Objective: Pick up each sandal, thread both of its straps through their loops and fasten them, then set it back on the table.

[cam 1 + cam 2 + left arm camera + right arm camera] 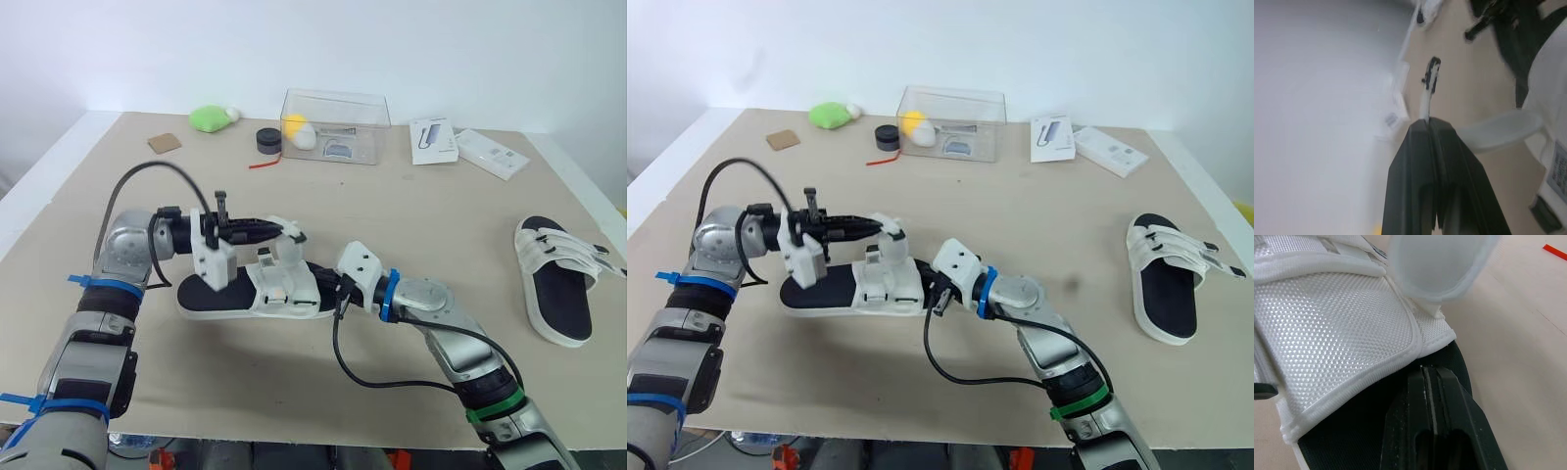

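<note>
A white sandal with a black sole [257,294] lies in the middle of the table. My left gripper [283,231] reaches over it from the left. In the left wrist view it is shut on a white strap [1426,95] that has a dark tip and is lifted clear of the sandal. My right gripper [331,287] comes in from the right and is shut on nothing, its tips on the sandal's black footbed [1449,357], just below a white mesh strap [1337,323]. A second sandal [555,277] lies flat at the right, near the table edge, with its straps lying across it.
Along the back of the table stand a clear box [333,125] with small items, a black round object [268,140], a green object [208,118], a brown square [165,143] and two white boxes [433,140] [493,153].
</note>
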Controlling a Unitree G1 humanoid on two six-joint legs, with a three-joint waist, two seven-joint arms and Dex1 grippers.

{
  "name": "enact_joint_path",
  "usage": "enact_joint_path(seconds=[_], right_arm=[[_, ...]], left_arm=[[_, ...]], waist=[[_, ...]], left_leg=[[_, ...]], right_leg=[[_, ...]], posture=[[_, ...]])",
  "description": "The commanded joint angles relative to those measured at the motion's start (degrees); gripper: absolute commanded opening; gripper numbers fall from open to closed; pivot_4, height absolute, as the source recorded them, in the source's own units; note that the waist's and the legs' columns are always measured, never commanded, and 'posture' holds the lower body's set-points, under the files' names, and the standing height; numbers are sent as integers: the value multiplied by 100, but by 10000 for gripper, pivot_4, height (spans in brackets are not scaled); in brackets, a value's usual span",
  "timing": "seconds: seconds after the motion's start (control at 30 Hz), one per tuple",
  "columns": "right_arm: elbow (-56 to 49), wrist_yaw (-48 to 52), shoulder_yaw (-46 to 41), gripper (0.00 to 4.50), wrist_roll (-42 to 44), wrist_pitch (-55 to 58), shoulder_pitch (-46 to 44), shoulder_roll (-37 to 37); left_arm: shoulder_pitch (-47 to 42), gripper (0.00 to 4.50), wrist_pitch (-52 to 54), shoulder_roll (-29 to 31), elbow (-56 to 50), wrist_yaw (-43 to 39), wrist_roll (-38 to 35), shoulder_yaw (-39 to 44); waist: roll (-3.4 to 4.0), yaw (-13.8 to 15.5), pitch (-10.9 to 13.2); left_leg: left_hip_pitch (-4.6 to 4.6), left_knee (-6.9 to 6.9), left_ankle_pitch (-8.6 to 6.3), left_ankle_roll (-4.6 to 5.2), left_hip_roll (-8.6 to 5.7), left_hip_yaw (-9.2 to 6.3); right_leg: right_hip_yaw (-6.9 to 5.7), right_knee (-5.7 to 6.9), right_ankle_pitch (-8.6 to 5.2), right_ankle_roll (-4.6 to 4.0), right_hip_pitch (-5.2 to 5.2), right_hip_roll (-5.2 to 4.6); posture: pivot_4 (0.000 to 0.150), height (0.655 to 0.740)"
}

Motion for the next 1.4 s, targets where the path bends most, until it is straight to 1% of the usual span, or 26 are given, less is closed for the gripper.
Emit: enact_joint_path(seconds=[0.03, 0.13, 0.23, 0.33, 0.43, 0.53, 0.6, 0.63, 0.67, 0.73, 0.8, 0.9, 1.0, 1.1, 1.23, 1.4], right_arm=[[10, 103, 138, 0, -34, 76, 98, -23], [-9, 107, 128, 0, -29, 94, 102, -36], [-21, 115, 129, 0, -32, 103, 104, -45], [-22, 122, 132, 0, -36, 106, 97, -42], [10, 116, 133, 0, -46, 94, 53, -24], [7, 92, 109, 0, -46, 101, 36, -12], [-13, 81, 103, 0, -47, 108, 51, -13], [-30, 78, 98, 0, -44, 113, 65, -16], [-43, 72, 94, 0, -43, 117, 76, -18], [-58, 68, 86, 0, -42, 124, 86, -22], [-70, 67, 74, 0, -38, 131, 92, -26], [-74, 57, 69, 0, -40, 136, 92, -19], [-77, 48, 65, 0, -42, 140, 93, -11], [-79, 43, 58, 0, -41, 139, 94, -6], [-57, 33, 60, 0, -46, 134, 81, 10], [-42, 40, 62, 0, -53, 128, 76, 3]], left_arm=[[-266, 301, -1361, 69, 87, 606, 979, 92], [-52, 301, -1361, 71, -170, 975, 1264, -39], [0, 301, -1361, 161, -322, 1607, 1841, -224], [-169, 301, -1361, 301, -194, 2677, 2842, -396], [-455, 301, -1361, 410, -155, 4213, 4353, -637], [-712, 301, -1344, 499, -433, 6027, 6037, -900], [-1008, 301, -404, 850, -800, 8464, 7567, -2046], [-1225, 301, 214, 1006, -872, 9767, 8320, -2807], [-1436, 301, 735, 1101, -842, 10841, 8906, -3464], [-1786, 301, 1415, 1145, -600, 12262, 9603, -4404], [-2154, 301, 2001, 1082, -132, 13352, 10085, -5211], [-2583, 301, 2566, 936, 515, 14487, 10439, -6105], [-2803, 301, 2746, 840, 782, 15053, 10435, -6634], [-2911, 301, 2766, 830, 788, 15158, 10227, -6958], [-2993, 301, 2677, 810, 825, 15158, 9925, -7151], [-3145, 301, 2148, 796, 821, 15023, 9498, -7190]], waist=[[0, 8, 0], [3, 9, -2], [3, 10, -2], [3, 17, -2], [3, 21, -2], [4, 32, -2], [9, 31, -4], [8, 32, -4], [8, 36, -3], [6, 48, -3], [6, 51, -3], [6, 53, -2], [6, 50, -2], [5, 49, -1], [5, 49, -1], [4, 51, -1]], left_leg=[[0, 0, 0, 0, 0, 0], [1, 0, 1, 1, 0, 1], [3, -1, 1, 1, 0, 2], [2, 0, 1, 1, 0, 2], [4, 0, 1, 1, 0, 2], [5, 1, 1, 1, 0, 2], [8, 1, 0, 0, 1, 5], [9, -1, 0, 0, 1, 8], [9, -1, 0, 0, 1, 7], [8, 5, 0, -1, 1, 5], [9, 10, -3, -5, -1, 9], [7, 10, -4, -7, -1, 12], [5, 9, -9, -14, 0, 13], [5, 7, -11, -17, 0, 14], [5, 5, -11, -18, 0, 14], [4, 5, -11, -17, 0, 15]], right_leg=[[0, 0, 1, 1, 0, 0], [1, 0, 4, 7, 1, 0], [2, 1, 13, 28, 2, 1], [1, 1, 15, 31, 2, 1], [2, 2, 16, 33, 3, 1], [2, 2, 17, 36, 4, 1], [4, 3, 14, 43, 3, 1], [4, 3, 13, 43, 3, 1], [4, 6, 11, 48, 2, 1], [4, 8, 11, 67, 2, 0], [6, 8, 12, 73, 3, -3], [6, 8, 12, 72, -5, -2], [5, 10, 6, 69, -8, -2], [5, 10, 2, 66, -10, -2], [5, 9, 1, 64, -10, -2], [5, 9, 1, 65, -9, -3]], posture=[[1500, 7400], [1500, 7400], [1500, 7400], [1500, 7400], [1500, 7400], [1500, 7400], [1500, 7400], [1500, 7400], [1500, 7400], [1500, 7400], [1500, 7400], [1500, 7400], [1500, 7400], [1500, 7400], [1500, 7400], [1500, 7400]])
